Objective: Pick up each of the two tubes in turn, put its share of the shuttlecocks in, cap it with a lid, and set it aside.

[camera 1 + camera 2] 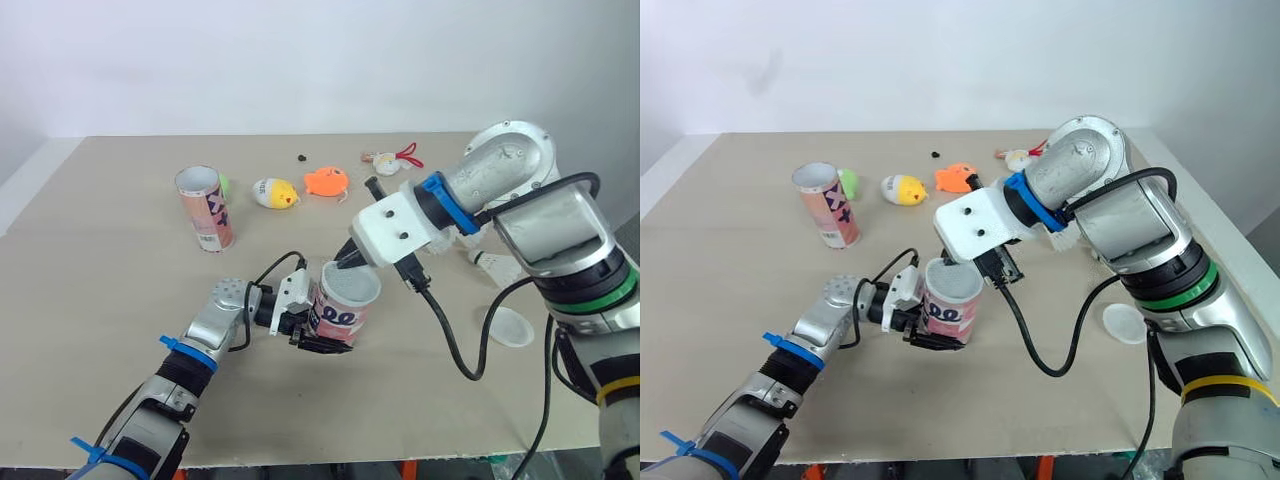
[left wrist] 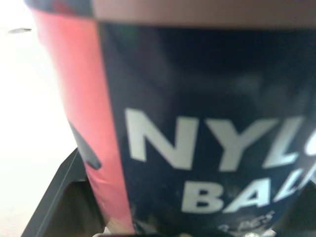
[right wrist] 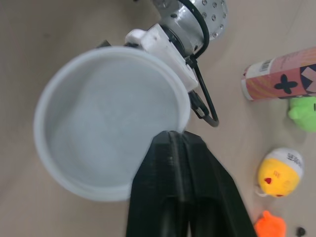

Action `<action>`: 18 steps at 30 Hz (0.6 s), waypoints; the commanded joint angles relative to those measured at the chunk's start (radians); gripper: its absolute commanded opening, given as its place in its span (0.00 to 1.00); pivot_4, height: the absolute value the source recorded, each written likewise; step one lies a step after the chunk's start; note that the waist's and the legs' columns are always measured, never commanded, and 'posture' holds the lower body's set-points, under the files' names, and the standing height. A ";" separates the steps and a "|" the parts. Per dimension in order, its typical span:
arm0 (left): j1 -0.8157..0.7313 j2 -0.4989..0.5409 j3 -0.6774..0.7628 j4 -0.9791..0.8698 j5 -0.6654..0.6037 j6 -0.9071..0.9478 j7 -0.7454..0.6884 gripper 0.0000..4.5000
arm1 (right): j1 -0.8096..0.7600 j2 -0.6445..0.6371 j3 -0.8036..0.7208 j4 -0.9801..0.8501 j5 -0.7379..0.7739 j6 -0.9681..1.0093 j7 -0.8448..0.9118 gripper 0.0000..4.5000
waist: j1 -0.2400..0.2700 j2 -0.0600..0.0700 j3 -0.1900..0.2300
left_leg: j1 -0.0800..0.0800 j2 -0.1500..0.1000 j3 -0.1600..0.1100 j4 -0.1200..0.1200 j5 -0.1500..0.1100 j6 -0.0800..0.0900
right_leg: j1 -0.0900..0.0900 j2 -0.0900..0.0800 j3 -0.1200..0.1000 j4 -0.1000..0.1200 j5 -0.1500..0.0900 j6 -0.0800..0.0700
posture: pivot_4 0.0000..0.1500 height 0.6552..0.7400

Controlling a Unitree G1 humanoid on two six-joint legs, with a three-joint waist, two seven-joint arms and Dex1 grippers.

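Red, navy-panelled, white-lettered near tube (image 1: 335,318); white lid (image 3: 111,121); pink-red far tube (image 1: 207,208), navy marks.

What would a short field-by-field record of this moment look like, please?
left gripper: shut on the held tube, which is upright
right gripper: shut, tips at the rim of the white lid
white lid: sitting on the held tube's mouth
second tube: upright, uncapped, far left on the table
spare lid: flat on the table beside the right arm
other items: yellow chick toy and orange fish toy, at the far side
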 commanded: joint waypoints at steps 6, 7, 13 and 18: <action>-0.013 0.003 -0.012 -0.007 0.023 0.016 0.011 0.72 | 0.020 0.061 -0.013 -0.035 0.075 0.104 0.024 0.92 | -0.003 0.000 0.000 | 0.001 0.001 0.000 -0.003 0.000 0.000 | 0.000 0.002 0.000 0.000 -0.001 -0.002 | 1.00 1.00; -0.015 0.002 -0.013 -0.006 0.023 0.016 0.011 0.72 | 0.011 0.064 -0.027 -0.030 0.082 0.119 0.022 0.99 | -0.003 0.000 0.000 | 0.001 0.001 0.000 -0.003 0.000 0.000 | 0.000 0.002 0.000 0.000 -0.002 -0.002 | 1.00 1.00; -0.017 -0.002 -0.016 -0.005 0.022 0.019 0.007 0.72 | -0.074 0.084 -0.139 0.047 0.148 0.224 -0.032 0.99 | -0.002 0.000 0.001 | -0.003 0.001 0.000 -0.005 0.000 -0.001 | -0.004 0.002 0.000 0.000 -0.003 -0.002 | 1.00 1.00; -0.016 -0.002 -0.014 -0.006 0.023 0.021 0.006 0.72 | -0.074 0.035 -0.237 0.045 0.271 0.345 -0.032 0.94 | 0.002 0.000 0.001 | -0.009 -0.001 0.000 -0.005 0.000 -0.001 | -0.009 0.001 0.001 0.000 0.000 0.003 | 1.00 1.00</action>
